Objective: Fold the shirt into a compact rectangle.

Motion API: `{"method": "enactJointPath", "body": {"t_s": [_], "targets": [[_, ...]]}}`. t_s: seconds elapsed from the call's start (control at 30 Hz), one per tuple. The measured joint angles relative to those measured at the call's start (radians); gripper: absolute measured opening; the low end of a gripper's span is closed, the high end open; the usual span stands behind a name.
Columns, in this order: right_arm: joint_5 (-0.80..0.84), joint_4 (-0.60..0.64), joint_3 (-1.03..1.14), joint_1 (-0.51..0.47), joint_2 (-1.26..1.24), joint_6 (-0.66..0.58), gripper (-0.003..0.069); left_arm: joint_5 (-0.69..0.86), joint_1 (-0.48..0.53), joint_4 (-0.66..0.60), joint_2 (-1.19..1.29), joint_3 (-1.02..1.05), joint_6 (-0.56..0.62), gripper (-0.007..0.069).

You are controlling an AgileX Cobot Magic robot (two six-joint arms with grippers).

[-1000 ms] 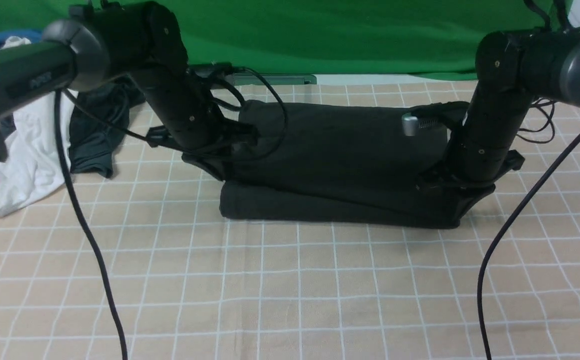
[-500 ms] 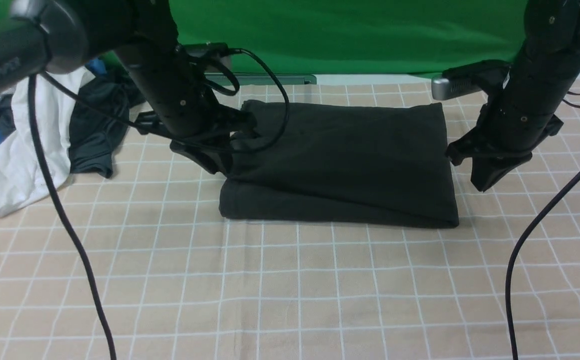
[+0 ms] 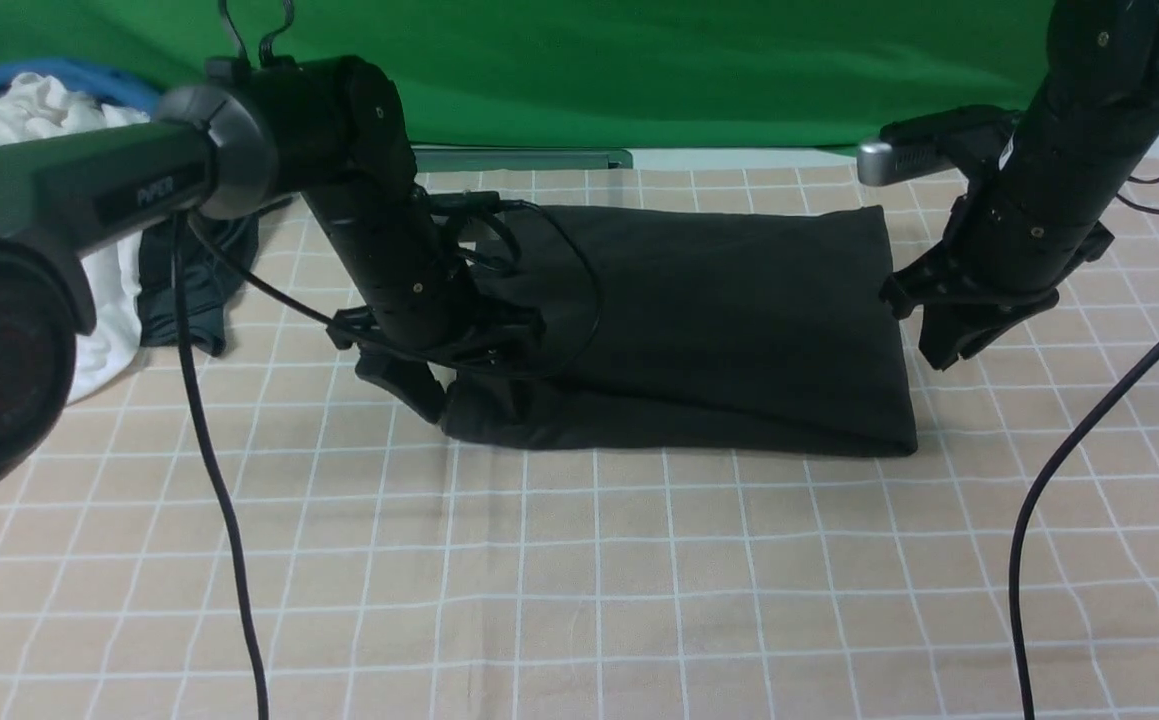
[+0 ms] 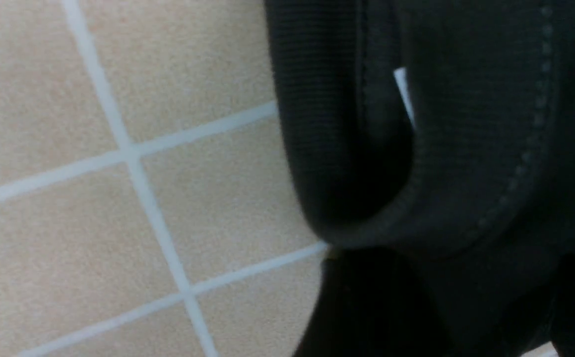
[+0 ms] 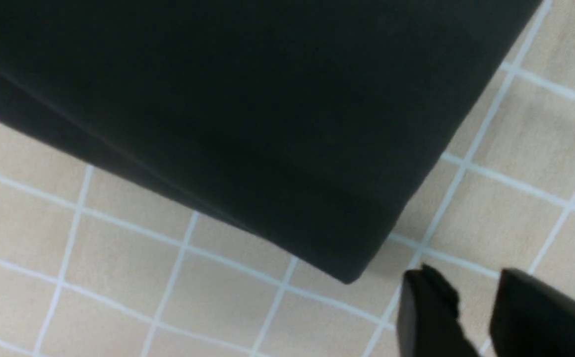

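The black shirt [image 3: 679, 310] lies folded in a rough rectangle in the middle of the checked tablecloth [image 3: 579, 580]. Its upper layer sits skewed over the lower one. My left gripper [image 3: 459, 385] is down at the shirt's near left corner, open, with its fingers set wide apart and cloth bunched between them. In the left wrist view the collar [image 4: 466, 198] with a white neck label [image 4: 404, 94] fills the picture just above the left gripper [image 4: 471, 317]. My right gripper [image 3: 944, 350] hangs open beside the shirt's right edge, clear of it. The right wrist view shows this gripper [image 5: 471, 282] past the shirt's corner [image 5: 351, 267], holding nothing.
A white garment [image 3: 59, 200], a dark grey garment [image 3: 199, 290] and blue cloth [image 3: 89, 75] are piled at the far left. Black cables [image 3: 209, 480] [image 3: 1039, 500] hang from both arms down across the front. A green backdrop [image 3: 689, 70] closes the far side.
The right gripper let go of the shirt's near right corner, rose and opened beside the edge. The left gripper moved down to the near left corner and opened wide.
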Motion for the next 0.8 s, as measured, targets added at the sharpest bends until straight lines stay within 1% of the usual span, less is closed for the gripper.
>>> {"method": "enactJointPath", "body": {"t_s": [0.07,0.13,0.17,0.2,0.27,0.33,0.43,0.47,0.5,0.57,0.7,0.8], "targets": [[0.0,0.0,0.0,0.0,0.0,0.0,0.0258,0.009,0.0,-0.017,0.002,-0.001,0.01,0.0335],[0.0,0.0,0.0,0.0,0.001,0.0,0.026,0.013,0.0,-0.029,0.002,-0.002,0.031,0.0161],[0.0,0.0,0.0,0.0,0.002,0.0,0.026,0.016,0.0,-0.03,0.002,-0.004,0.036,0.012],[0.0,0.0,0.0,0.0,0.002,0.0,0.026,0.021,0.0,-0.03,0.002,-0.006,0.042,0.0102],[0.004,0.002,0.0,-0.003,0.003,0.0,0.0267,0.027,0.0,-0.03,0.002,-0.006,0.045,0.0106],[0.008,0.027,0.0,-0.013,0.003,0.0,0.0309,0.047,0.0,-0.012,-0.008,-0.006,0.037,0.0107],[0.011,0.107,0.0,-0.034,0.015,-0.017,0.0407,0.071,-0.004,0.041,-0.04,-0.002,0.013,0.0107],[0.013,0.123,0.0,-0.037,0.018,-0.02,0.0427,0.074,-0.004,0.048,-0.049,-0.002,0.006,0.0107],[0.014,0.148,0.0,-0.04,0.033,-0.028,0.0461,0.077,-0.004,0.061,-0.065,-0.002,-0.002,0.0107],[0.017,0.173,0.0,-0.041,0.06,-0.032,0.05,0.084,-0.004,0.073,-0.082,-0.002,-0.009,0.0107],[0.017,0.24,0.0,-0.037,0.122,-0.042,0.0522,0.089,-0.004,0.08,-0.086,-0.002,-0.015,0.0107],[0.002,0.274,0.0,-0.028,0.166,-0.058,0.0521,0.09,-0.004,0.08,-0.086,-0.001,-0.023,0.0107]]}}
